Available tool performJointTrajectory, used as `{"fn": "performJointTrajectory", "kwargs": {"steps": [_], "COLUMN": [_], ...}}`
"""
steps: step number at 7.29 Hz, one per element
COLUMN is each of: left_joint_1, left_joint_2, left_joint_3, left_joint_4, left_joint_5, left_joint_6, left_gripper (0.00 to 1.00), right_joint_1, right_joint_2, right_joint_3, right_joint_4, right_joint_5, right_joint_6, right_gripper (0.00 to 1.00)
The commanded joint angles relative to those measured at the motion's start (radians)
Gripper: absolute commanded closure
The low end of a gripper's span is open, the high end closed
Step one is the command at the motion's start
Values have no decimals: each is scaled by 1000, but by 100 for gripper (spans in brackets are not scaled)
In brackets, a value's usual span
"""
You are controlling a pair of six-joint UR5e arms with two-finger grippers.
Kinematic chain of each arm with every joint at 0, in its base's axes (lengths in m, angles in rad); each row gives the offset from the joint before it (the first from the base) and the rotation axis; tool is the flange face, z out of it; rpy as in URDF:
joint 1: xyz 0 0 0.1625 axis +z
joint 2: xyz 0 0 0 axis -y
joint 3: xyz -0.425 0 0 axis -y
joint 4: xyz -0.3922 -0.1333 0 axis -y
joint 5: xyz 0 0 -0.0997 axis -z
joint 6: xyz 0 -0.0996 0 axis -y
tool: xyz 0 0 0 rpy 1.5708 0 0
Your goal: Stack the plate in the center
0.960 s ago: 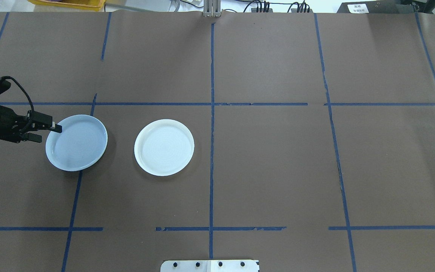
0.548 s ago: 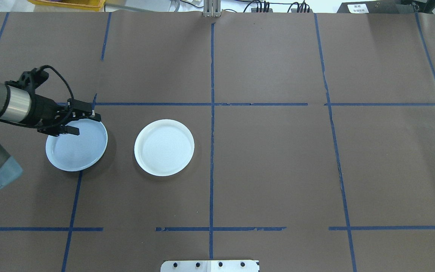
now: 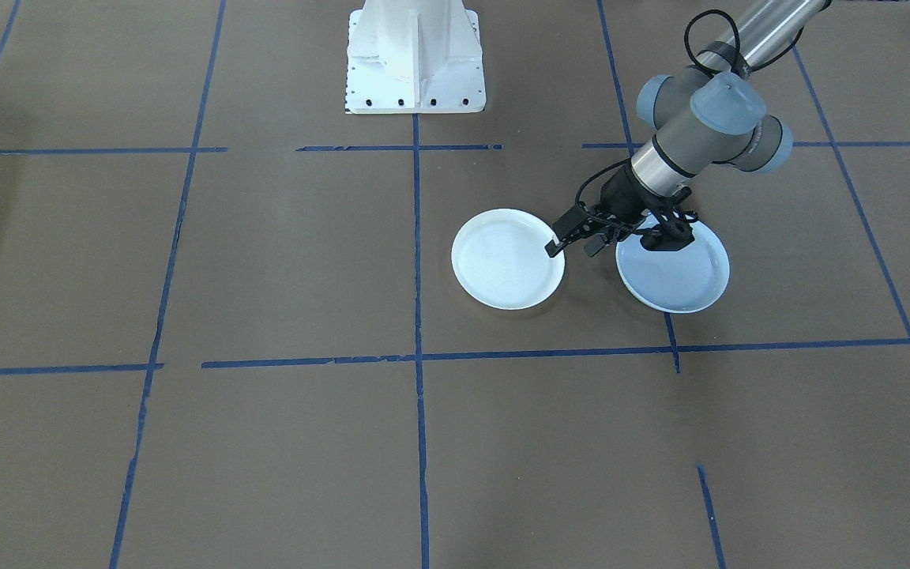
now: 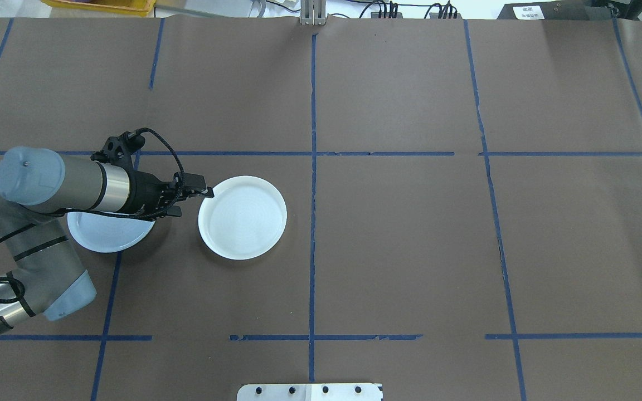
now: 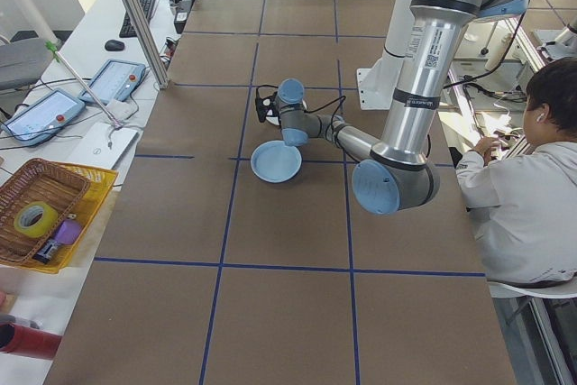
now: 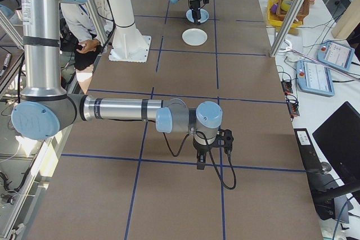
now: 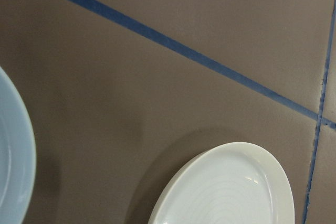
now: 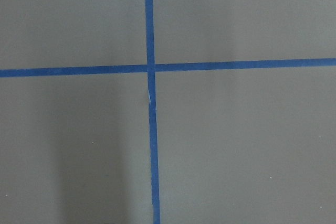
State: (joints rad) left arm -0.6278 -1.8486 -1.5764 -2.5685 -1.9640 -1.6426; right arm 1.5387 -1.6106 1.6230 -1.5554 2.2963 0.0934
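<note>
The light-blue plate [image 4: 101, 238] lies flat at the table's left, its upper part hidden under my left arm. It also shows in the front-facing view [image 3: 680, 280] and at the left wrist view's edge [image 7: 13, 161]. To its right lies a pale plate with ring ridges [image 4: 242, 217] [image 3: 509, 258] [image 7: 231, 192]. My left gripper [image 4: 195, 202] [image 3: 571, 250] hovers open and empty over the gap between the plates, one fingertip [image 4: 209, 193] over the ringed plate's rim. My right gripper [image 6: 198, 161] hangs over bare table far away; I cannot tell its state.
Blue tape lines [image 4: 312, 167] divide the brown table cover. The robot's white base [image 3: 415, 55] stands at the near middle edge. A person [image 5: 532, 196] sits beside the table, and a basket [image 5: 45, 214] rests on a side bench.
My left arm has swept rightward, from the blue plate's left rim across it to the gap beside the ringed plate. Both plates stayed put.
</note>
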Motion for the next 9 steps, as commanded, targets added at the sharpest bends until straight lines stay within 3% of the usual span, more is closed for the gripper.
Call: {"fn": "performJointTrajectory", "kwargs": {"steps": [1, 2, 4, 9], "left_joint_1": [26, 27, 27, 34], "left_joint_2": [-4, -4, -3, 6], "left_joint_3": [26, 26, 26, 27], "left_joint_4": [-1, -1, -1, 1], "left_joint_5": [17, 13, 11, 11], "left_joint_6": [7, 9, 15, 15], "left_gripper": [35, 58, 69, 69], "right_joint_1": [1, 0, 1, 0], "right_joint_2": [0, 0, 0, 0], "right_joint_3": [0, 0, 0, 0], "right_joint_4": [0, 0, 0, 0], "right_joint_5": [0, -1, -2, -1], "right_joint_6": [0, 0, 0, 0], "right_gripper": [0, 0, 0, 0]}}
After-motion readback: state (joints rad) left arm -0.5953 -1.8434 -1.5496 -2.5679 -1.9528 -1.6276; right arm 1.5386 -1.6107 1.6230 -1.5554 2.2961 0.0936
